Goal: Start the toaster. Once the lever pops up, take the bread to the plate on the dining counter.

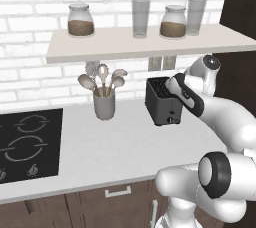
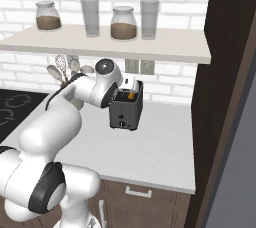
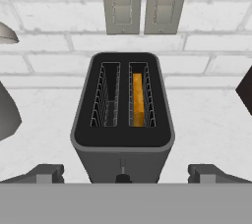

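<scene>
While the toaster [image 3: 123, 120] stands on the white worktop [image 1: 120, 147] near the brick back wall, the hand view looks down on its two top slots. The bread [image 3: 138, 101] sits deep in the right-hand slot of that view, showing as a narrow orange-tan strip on edge between the wire guides; the other slot holds nothing. A small dark lever [image 3: 122, 175] shows low on the toaster's front face, at the bottom of the hand view.

The gripper [image 3: 123, 179] hovers just above and in front of the toaster. Its two dark fingertips [image 3: 47, 173] stand wide apart, one to each side of the toaster's front end, touching nothing.

From the left base view the arm's wrist covers the right side of the toaster [image 1: 162, 103]; from the right base view the hand sits over its top [image 2: 127, 108].

Two wall sockets [image 3: 145, 2] are set in the bricks right behind the toaster. A grey utensil cup [image 1: 104, 103] with spoons stands on the worktop to the left of it, and a black hob [image 1: 30, 144] lies farther left. Above, a shelf [image 1: 150, 39] carries two jars [image 1: 80, 20] and two glasses [image 1: 140, 18].
</scene>
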Motion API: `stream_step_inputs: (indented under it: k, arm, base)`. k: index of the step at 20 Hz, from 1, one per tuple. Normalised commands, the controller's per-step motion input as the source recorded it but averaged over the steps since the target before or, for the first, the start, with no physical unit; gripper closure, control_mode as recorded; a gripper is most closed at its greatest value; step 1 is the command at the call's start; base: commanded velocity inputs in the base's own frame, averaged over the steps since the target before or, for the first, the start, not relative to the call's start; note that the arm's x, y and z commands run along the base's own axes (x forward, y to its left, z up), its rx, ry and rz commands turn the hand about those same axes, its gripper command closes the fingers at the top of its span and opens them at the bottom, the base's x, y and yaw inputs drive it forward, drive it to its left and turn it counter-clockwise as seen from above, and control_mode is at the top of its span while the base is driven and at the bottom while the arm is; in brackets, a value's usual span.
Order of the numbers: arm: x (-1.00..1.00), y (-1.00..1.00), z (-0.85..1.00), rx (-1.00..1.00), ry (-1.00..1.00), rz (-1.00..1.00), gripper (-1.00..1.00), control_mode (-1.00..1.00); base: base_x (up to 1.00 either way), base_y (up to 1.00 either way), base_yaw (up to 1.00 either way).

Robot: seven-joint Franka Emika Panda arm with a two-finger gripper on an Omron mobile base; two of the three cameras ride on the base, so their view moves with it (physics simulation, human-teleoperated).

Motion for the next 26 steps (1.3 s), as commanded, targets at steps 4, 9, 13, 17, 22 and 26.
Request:
stream_step_inputs:
  k: [4,9,13,17,22,26]
  arm:
    - [0.00,0.00,0.00,0.00,0.00,0.00,-1.00,-1.00]
    - [0.00,0.00,0.00,0.00,0.00,0.00,-1.00,-1.00]
    - [0.00,0.00,0.00,0.00,0.00,0.00,-1.00,-1.00]
    - [0.00,0.00,0.00,0.00,0.00,0.00,-1.00,-1.00]
    - [0.00,0.00,0.00,0.00,0.00,0.00,-1.00,-1.00]
    - [0.00,0.00,0.00,0.00,0.00,0.00,-1.00,-1.00]
  base:
    - [0.00,0.00,0.00]
    - [0.00,0.00,0.00]
    - [0.00,0.00,0.00]
    - [0.00,0.00,0.00]
    - [0.00,0.00,0.00]
    - [0.00,0.00,0.00]
